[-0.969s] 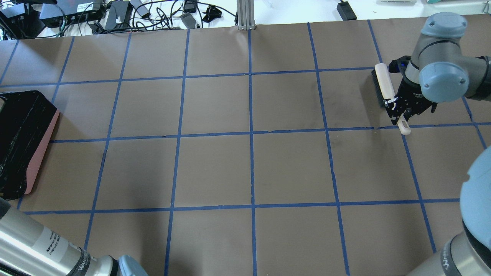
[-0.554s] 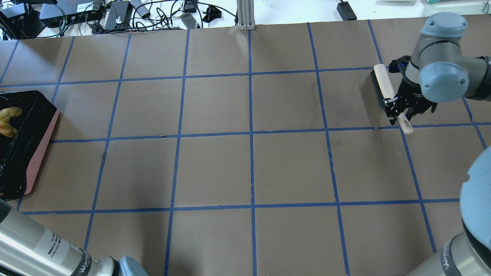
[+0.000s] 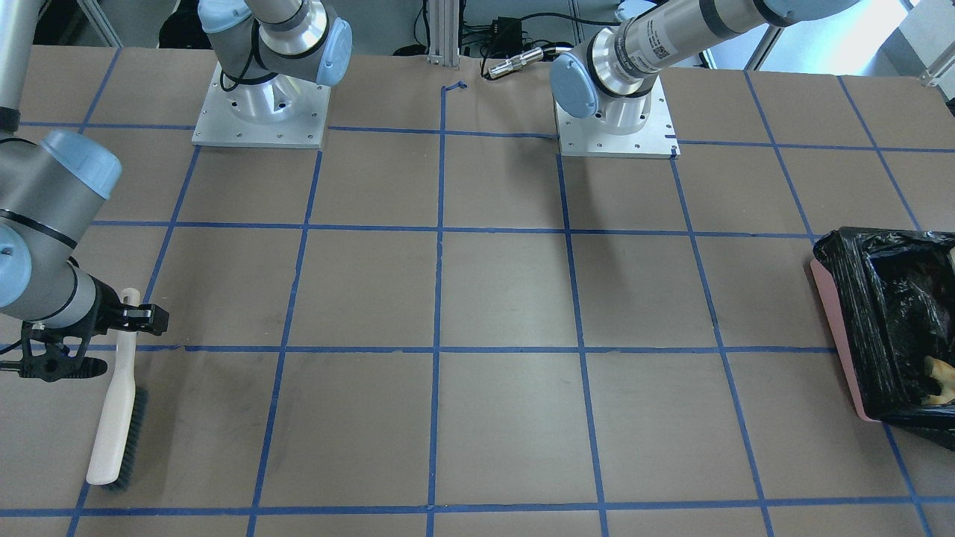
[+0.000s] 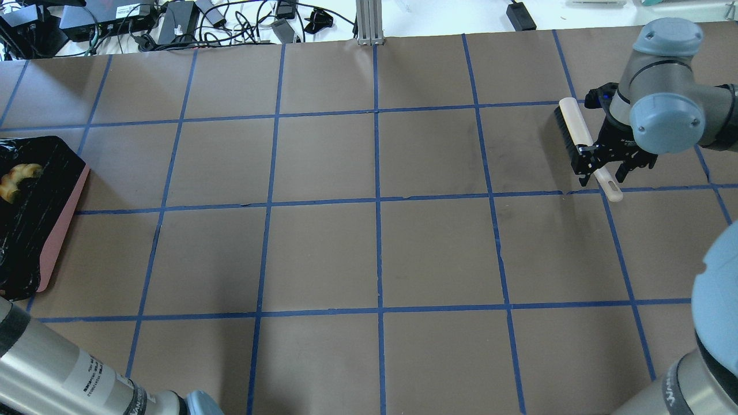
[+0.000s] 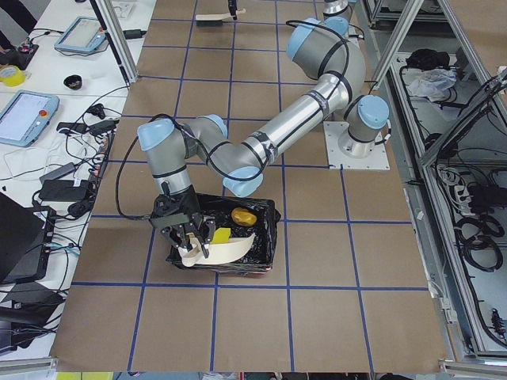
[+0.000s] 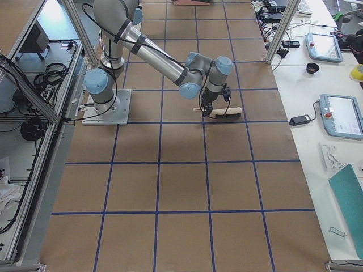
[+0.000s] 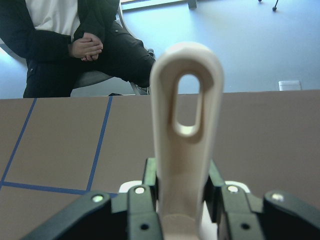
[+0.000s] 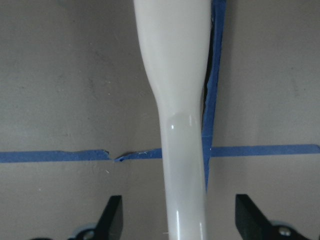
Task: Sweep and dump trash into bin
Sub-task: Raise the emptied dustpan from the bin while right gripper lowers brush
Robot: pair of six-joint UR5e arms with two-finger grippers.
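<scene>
- The left tool is seen clamped tight on the beige dustpan by its looped handle, and the pan is held tipped over the bin.
- The bin, pink and lined with a black bag, is found at the 9 o'clock edge of the counter in the overhead view.
- The croissant piece is spotted inside the bin, on the black liner.
- From the left end camera, the amber lump is seen in the bin at 12 o'clock of the pan.
- The yellow wedge is caught right at the pan's edge; whether it lies on the pan or on the liner cannot be told.
- At 2 o'clock in the overhead view, the brush is laid flat on the counter, bristles turned toward 9 o'clock.
- The right tool is held spread wide astride the brush handle, with a clear gap shown on each side in the wrist view.
- A seated person with clasped hands is glimpsed beyond the counter, at 11 o'clock in the left wrist view.
</scene>
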